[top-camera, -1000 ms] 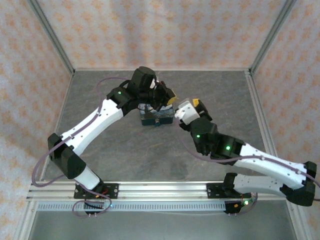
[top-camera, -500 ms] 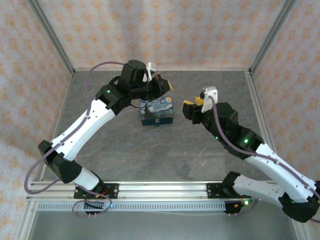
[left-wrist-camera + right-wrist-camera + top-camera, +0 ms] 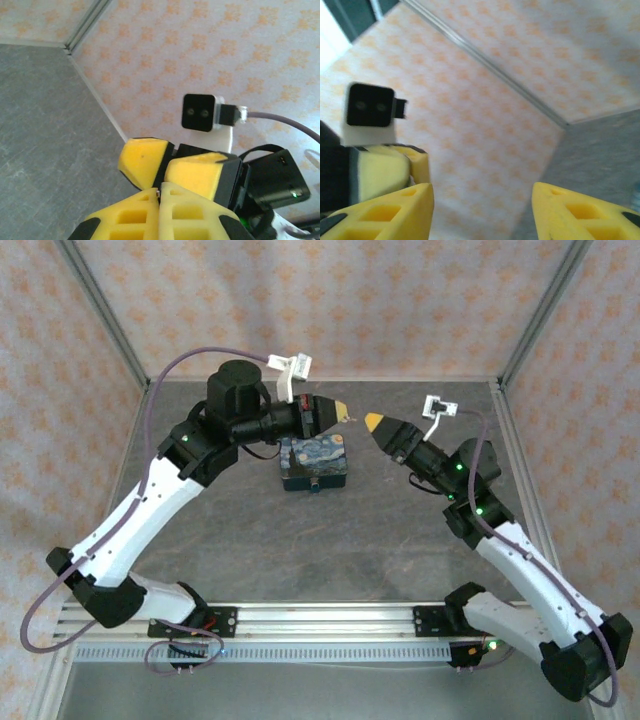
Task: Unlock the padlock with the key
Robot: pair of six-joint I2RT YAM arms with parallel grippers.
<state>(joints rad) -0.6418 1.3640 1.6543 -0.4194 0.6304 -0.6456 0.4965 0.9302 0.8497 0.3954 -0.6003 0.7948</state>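
Facing tip to tip above the starry tin (image 3: pixel 315 462), the hands seem posed for a handover: left hand (image 3: pixel 346 414) pinches shut on a pale sliver, likely the key (image 3: pixel 158 189); right hand (image 3: pixel 372 421) gapes wide opposite.

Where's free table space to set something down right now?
Bare: the wide table stretch between the tin and the near rail. Crowded: around the tin's far side, where left gripper and right gripper point tip to tip.

Left gripper (image 3: pixel 345 412) and right gripper (image 3: pixel 372 421) almost meet — tin (image 3: pixel 314 463) close, table (image 3: pixel 300 540) open.
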